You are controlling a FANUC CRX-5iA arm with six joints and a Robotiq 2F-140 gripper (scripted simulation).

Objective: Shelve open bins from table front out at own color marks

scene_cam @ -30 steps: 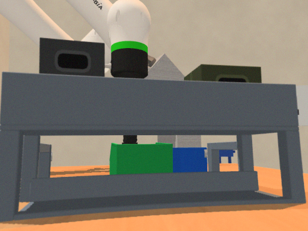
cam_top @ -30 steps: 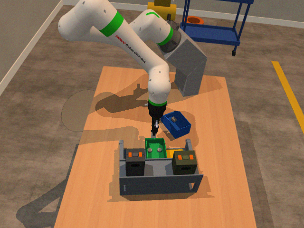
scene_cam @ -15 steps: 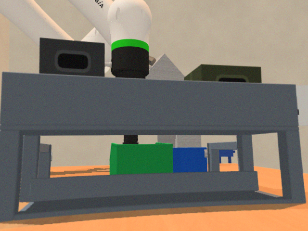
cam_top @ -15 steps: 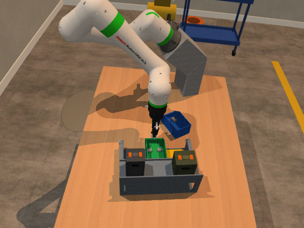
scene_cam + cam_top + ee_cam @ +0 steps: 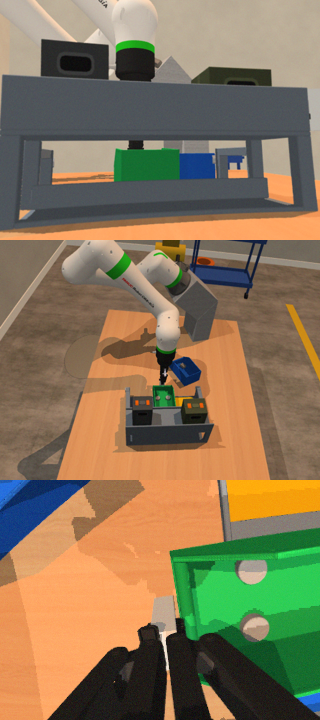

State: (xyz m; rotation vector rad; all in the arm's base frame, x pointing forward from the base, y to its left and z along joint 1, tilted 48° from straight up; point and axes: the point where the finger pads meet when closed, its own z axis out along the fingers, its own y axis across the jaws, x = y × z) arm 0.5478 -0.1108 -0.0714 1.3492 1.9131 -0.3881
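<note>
The big white arm (image 5: 139, 289) (image 5: 134, 20) is bending high at the far left, then reaching down toward the near right. Its wrist is pointing down, over the middle of the worktop (image 5: 90, 446) (image 5: 160, 229) (image 5: 100, 615).

The gray shelf (image 5: 165, 433) (image 5: 155, 108) (image 5: 226, 527) is standing at the near side. On its top, at the left, a dark box (image 5: 142, 413) (image 5: 74, 60) is sitting.

Next, the end effector (image 5: 162, 382) (image 5: 135, 145) (image 5: 165, 611) is hanging nose down, just beside the far wall of the green bin. Its fingers are pressing together, and they are pinching nothing. I can't tell if they are touching the bin.

The green bin (image 5: 163, 398) (image 5: 149, 164) (image 5: 215, 595) is sitting in the shelf's low row, holding two round parts (image 5: 168, 397) (image 5: 255, 627). Its far end is looking like it sticks out past the shelf's far edge.

To the right of the end effector, the blue bin (image 5: 191, 378) (image 5: 197, 165) (image 5: 30, 515) is standing turned on the worktop with a gray part (image 5: 183, 365) inside. A yellow mark (image 5: 184, 401) (image 5: 275, 500) is showing on the shelf, right of the green bin. A green-brown box (image 5: 194, 411) (image 5: 237, 76) is sitting on top at the right.
</note>
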